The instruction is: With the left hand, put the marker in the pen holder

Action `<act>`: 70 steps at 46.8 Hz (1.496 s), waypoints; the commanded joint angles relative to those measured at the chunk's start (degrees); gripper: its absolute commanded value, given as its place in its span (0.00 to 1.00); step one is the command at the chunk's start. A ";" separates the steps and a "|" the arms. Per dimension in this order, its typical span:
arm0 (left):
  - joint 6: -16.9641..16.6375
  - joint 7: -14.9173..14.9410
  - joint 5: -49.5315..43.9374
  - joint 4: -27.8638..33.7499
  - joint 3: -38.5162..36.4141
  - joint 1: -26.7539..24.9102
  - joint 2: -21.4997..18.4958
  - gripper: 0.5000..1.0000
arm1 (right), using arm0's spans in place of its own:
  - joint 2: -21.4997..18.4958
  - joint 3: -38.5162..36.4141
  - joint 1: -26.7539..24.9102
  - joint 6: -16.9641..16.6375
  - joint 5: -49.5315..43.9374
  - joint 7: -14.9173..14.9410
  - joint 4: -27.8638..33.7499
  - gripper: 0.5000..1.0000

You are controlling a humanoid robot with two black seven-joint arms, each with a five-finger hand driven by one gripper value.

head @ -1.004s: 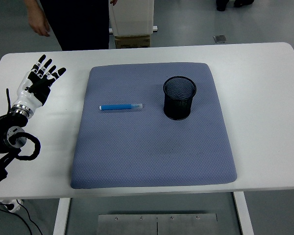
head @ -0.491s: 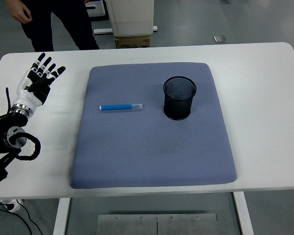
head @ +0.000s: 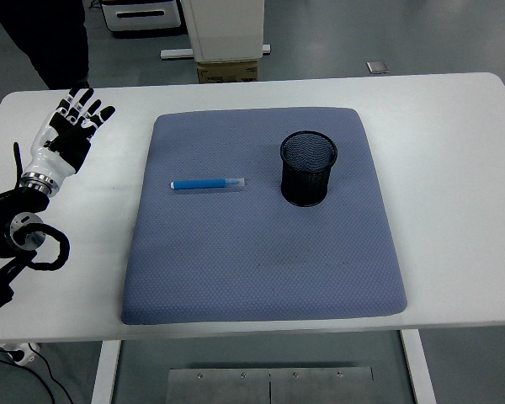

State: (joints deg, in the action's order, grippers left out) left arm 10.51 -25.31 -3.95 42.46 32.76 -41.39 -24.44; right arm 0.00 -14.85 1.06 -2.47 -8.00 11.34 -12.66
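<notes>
A blue marker point(head: 206, 183) with a clear cap lies flat on the grey-blue mat point(head: 261, 252), left of centre. To its right a black mesh pen holder point(head: 308, 167) stands upright on the mat. My left hand point(head: 71, 131) hovers over the white table at the far left, well away from the marker. Its fingers are spread and hold nothing. The right arm does not show.
The white table point(head: 454, 168) surrounds the mat on all sides. A person's dark trouser leg point(head: 50, 38) is at the top left beyond the table. A white cabinet on a cardboard box point(head: 227, 42) stands behind the far edge.
My left hand has risen slightly toward the far edge, still open. The person behind the table has moved off to the left. Marker and holder have not moved.
</notes>
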 commanded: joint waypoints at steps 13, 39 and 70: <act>-4.01 0.00 0.61 -0.18 -0.33 -1.06 0.01 1.00 | 0.00 0.00 -0.01 0.01 0.00 0.00 0.00 1.00; -4.27 0.26 7.29 -0.18 -18.94 -12.83 -2.54 1.00 | 0.00 0.00 -0.01 0.01 0.00 0.00 0.00 1.00; -3.48 2.02 7.55 4.91 -60.16 -38.32 -2.81 1.00 | 0.00 0.00 -0.01 0.01 0.00 0.00 0.00 1.00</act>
State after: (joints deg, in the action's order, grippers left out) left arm 6.54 -22.97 3.61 45.75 -22.98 -77.53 -27.44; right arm 0.00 -14.86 1.05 -2.47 -8.00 11.36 -12.66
